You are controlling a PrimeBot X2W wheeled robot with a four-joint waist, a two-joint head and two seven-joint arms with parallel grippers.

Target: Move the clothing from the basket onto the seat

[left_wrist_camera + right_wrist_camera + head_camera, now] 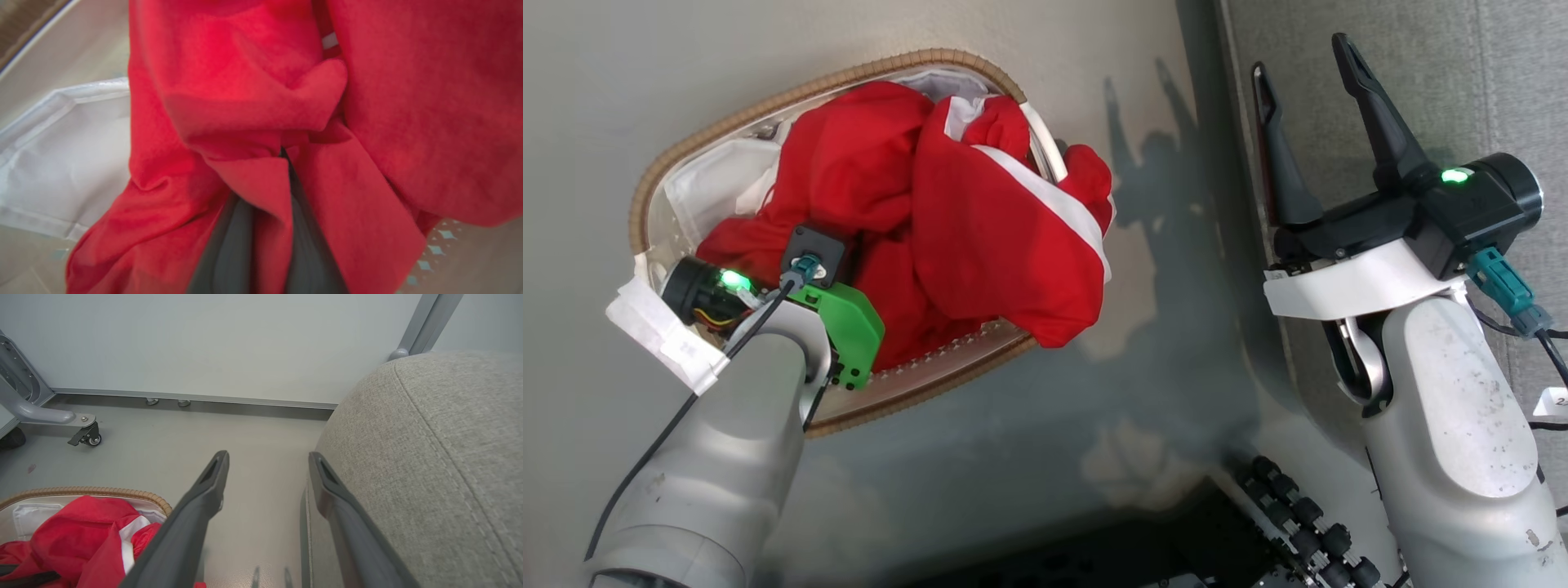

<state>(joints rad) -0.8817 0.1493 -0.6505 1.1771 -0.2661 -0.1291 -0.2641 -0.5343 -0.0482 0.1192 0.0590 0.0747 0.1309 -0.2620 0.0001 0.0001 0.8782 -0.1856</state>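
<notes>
The basket (711, 140) stands on the floor at the upper left, heaped with the red clothing (980, 229), one white-striped part hanging over its right rim. My left wrist (810, 265) reaches down into the heap, its fingers buried in fabric. In the left wrist view my left gripper (282, 157) is shut on a fold of the clothing (245, 81), dark fingers (233, 245) pressed close together. My right gripper (1303, 65) hangs open and empty over the seat's (1421, 82) left edge. The right wrist view shows that gripper (268, 457), the seat (429, 457), the basket (81, 492) and the clothing (73, 531).
The white lining (61, 163) lies bare in the basket left of the clothing. Grey floor (1160, 343) separates basket and seat. A metal frame on a caster (88, 437) stands by the pale wall beyond. My base with black knobs (1307, 523) sits at the bottom.
</notes>
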